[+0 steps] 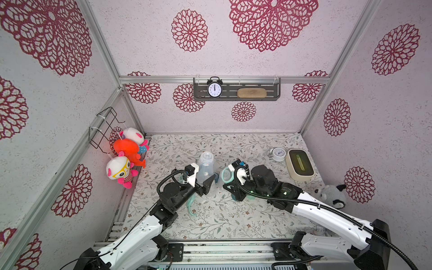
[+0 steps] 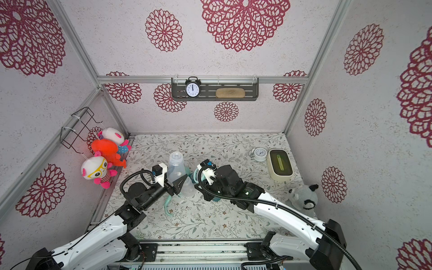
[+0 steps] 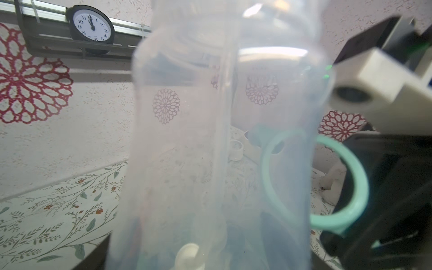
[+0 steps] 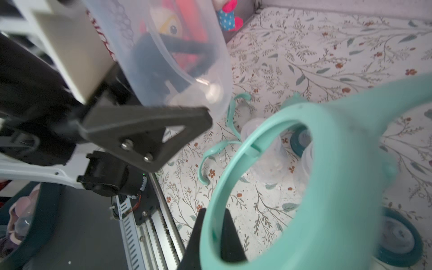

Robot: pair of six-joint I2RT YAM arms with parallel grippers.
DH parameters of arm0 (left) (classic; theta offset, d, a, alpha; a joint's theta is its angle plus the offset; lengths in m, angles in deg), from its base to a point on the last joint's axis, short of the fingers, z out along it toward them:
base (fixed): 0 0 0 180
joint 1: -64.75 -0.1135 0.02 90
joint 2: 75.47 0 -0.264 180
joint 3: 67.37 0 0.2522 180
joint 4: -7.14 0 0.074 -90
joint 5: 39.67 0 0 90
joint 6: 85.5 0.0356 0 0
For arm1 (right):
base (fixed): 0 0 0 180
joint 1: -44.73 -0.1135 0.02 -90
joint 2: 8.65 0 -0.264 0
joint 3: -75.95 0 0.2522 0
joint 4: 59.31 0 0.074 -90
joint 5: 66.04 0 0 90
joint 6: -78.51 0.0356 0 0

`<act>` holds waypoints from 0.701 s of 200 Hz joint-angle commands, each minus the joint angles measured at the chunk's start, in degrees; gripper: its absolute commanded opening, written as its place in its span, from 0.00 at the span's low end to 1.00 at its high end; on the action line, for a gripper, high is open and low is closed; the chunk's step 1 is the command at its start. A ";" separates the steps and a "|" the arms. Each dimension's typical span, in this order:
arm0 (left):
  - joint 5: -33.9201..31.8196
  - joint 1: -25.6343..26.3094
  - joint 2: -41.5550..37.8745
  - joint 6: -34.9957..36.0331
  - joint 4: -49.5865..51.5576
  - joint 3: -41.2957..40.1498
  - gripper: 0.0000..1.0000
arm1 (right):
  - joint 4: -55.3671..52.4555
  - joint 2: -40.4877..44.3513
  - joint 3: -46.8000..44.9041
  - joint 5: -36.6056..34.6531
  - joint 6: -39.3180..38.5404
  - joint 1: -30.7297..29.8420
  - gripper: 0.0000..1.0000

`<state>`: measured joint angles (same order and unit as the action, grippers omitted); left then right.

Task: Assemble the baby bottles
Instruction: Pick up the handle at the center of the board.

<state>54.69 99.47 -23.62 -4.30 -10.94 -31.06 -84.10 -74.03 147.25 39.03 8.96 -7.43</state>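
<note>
One baby bottle, a clear body with its threaded neck bare, sits in the left gripper near the middle of the tabletop. The jaws are closed on its lower end, and in the right wrist view the base appears lifted off the surface. The right gripper has its jaws shut on the rim of a mint handle ring, holding it just beside the held bottle. Whether ring and bottle touch cannot be told.

Below the two grippers, a second clear bottle body stands on the tabletop, with a dark teal collar just beside it and another teal collar nearer the right arm. A loose mint handle lies by the left arm.

Only one finger of the left gripper shows plainly, as the bottle hides the far one. In the left wrist view the bottle fills the frame as a blur. In both top views the right arm covers part of the pieces, and the second bottle is faint against the printed surface.
</note>
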 commanded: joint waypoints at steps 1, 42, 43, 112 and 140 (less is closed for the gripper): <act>-1.57 -0.24 1.49 1.67 -6.49 0.62 0.00 | 0.09 1.48 5.22 2.86 3.40 0.86 0.00; -1.29 -0.28 4.49 2.72 -9.17 1.98 0.00 | 4.11 0.40 10.81 6.33 6.62 2.18 0.00; -1.25 -0.32 4.53 2.73 -9.23 2.07 0.00 | 4.23 0.37 10.91 6.40 6.67 2.16 0.00; 0.36 -0.42 9.69 1.48 -14.35 4.33 0.00 | 23.23 -3.27 11.54 11.81 18.96 2.66 0.00; 0.79 -0.38 11.16 1.15 -16.60 4.72 0.00 | 32.17 -5.25 10.02 13.21 24.27 2.67 0.00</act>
<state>54.54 99.45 -13.21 -2.88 -22.41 -28.00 -64.97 -78.38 157.61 49.22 26.16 -5.01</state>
